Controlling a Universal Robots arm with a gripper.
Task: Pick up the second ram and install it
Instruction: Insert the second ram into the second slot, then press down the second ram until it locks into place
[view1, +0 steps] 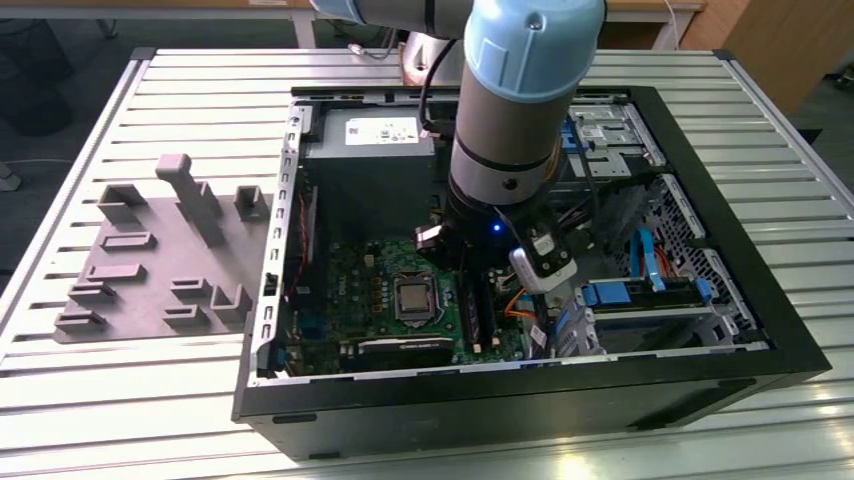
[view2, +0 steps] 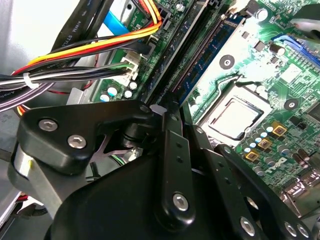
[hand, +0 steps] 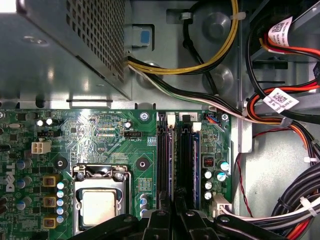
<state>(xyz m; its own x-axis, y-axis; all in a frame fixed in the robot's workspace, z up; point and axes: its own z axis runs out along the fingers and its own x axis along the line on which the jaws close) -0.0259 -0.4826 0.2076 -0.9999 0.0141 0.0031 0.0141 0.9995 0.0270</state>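
Gripper (hand: 172, 212) low inside the open PC case (view1: 747, 340), jaws clenched on the second ram (hand: 168, 165), which stands edge-down in a black slot of the green motherboard (hand: 100, 135), beside the CPU socket (hand: 98, 206).

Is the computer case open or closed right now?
Open: the computer case has no side panel on, and the green motherboard lies exposed inside.

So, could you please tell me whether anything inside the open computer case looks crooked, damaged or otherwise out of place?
Nothing stands out. The black gripper sits over the long black memory slots of the green motherboard; a blue-green memory stick lies straight in its slot, and the coloured cables stay bundled beside the board.
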